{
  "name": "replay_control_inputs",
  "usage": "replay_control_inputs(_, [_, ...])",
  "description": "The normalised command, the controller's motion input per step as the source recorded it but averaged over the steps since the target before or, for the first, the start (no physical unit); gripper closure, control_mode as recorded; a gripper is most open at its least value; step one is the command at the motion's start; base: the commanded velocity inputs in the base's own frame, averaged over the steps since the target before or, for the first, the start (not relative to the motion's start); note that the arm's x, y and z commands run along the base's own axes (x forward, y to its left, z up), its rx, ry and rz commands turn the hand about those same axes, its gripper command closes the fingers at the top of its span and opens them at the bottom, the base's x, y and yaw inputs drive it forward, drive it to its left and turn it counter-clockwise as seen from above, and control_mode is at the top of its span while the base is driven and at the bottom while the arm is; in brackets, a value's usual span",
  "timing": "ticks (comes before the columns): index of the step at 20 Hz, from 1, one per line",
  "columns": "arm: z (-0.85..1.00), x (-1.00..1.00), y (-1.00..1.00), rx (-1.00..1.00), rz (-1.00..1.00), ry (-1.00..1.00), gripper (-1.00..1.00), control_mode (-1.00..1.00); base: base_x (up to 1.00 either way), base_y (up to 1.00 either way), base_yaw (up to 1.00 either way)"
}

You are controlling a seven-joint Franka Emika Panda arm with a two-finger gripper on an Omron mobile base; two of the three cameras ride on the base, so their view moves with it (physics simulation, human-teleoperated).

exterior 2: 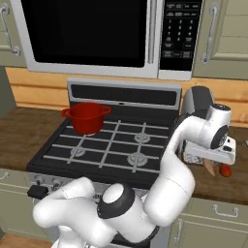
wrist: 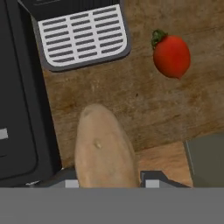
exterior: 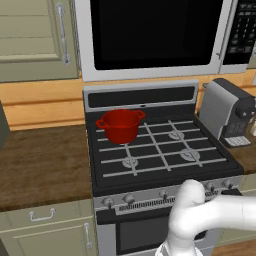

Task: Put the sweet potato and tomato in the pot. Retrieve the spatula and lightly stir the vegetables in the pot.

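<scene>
From the right base view I see my arm folded up from the base and reaching right, past the stove (exterior 2: 111, 145) to the counter (exterior 2: 232, 186) beside the coffee machine (exterior 2: 196, 104), with the hand pointing down there. In the hand view the gripper (wrist: 105, 181) has a dark tip on either side of the sweet potato (wrist: 104, 148), right against its flanks, so I read it as clamped on the sweet potato. I cannot tell whether the potato is off the wood or resting on it.

I count one tomato (wrist: 171, 54), lying on the counter well apart from the potato, near the coffee machine's slotted drip tray (wrist: 83, 37). There is one red pot (exterior: 120, 125), upright on the stove's rear left burner, far from the gripper. Four burners show on the stove.
</scene>
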Motion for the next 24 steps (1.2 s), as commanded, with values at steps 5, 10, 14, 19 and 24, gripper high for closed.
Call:
replay_control_inputs(5, [0.31,-0.04,1.0,-0.14,0.02,-0.01,1.0,-1.0,0.0,0.0,0.0])
replay_control_inputs(10, [0.14,0.0,1.0,-0.14,0.06,0.0,1.0,-1.0,0.0,0.0,0.0])
replay_control_inputs(14, [0.03,0.04,1.0,-0.12,0.07,0.0,1.0,-1.0,0.0,0.0,0.0])
replay_control_inputs(19, [0.24,0.08,1.0,-0.04,0.09,-0.07,1.0,-1.0,0.0,0.0,0.0])
replay_control_inputs(24, [0.4,0.01,1.0,0.0,0.09,-0.16,1.0,-1.0,0.0,0.0,0.0])
